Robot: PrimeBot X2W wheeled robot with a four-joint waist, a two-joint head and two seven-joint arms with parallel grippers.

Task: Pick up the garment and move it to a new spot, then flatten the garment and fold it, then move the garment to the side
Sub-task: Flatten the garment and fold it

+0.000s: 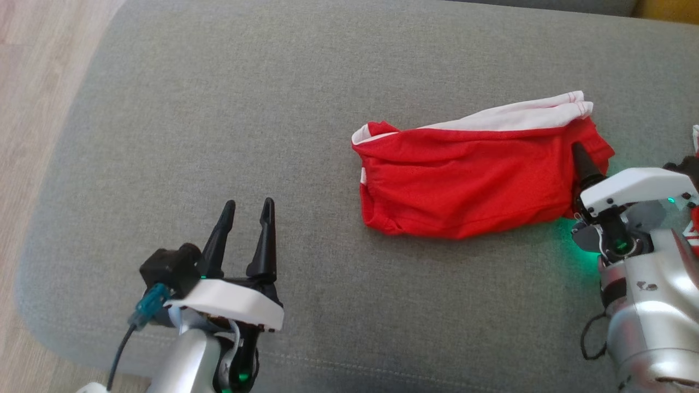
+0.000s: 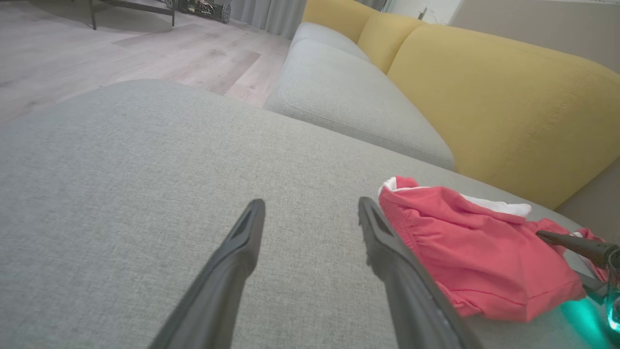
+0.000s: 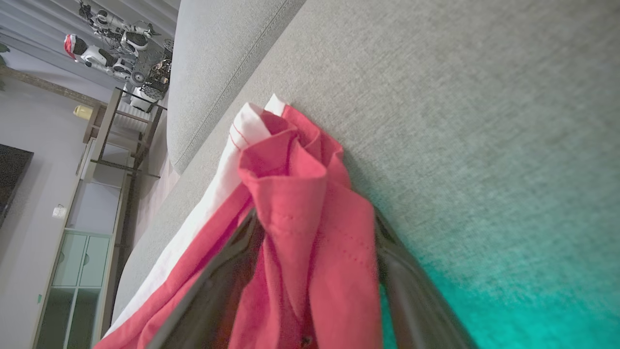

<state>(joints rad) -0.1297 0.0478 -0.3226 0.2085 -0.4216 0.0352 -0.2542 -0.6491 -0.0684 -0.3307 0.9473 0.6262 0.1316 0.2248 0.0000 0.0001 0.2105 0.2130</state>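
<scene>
Left fingers: parted, holding nothing, tips pointing to 12 o'clock in the head view.
Left gripper: at 7 o'clock of the head view, over the grey cushion.
Right fingers: spread wide in the right wrist view. A bunched fold of the garment stands between them and drapes against both inner faces. They are not clamped on it.
Right gripper: at 4 o'clock of the head view, with one dark finger poking into the garment's 3 o'clock end.
Garment: red with a white band along its 12 o'clock edge. It lies rumpled on the cushion, toward 2 o'clock of the head view.
Garment to left fingers: well apart, at 2 o'clock from their tips. In the left wrist view it lies at 4 o'clock, beyond the right-hand finger.
Glow: green light on the cushion beside the right gripper.
</scene>
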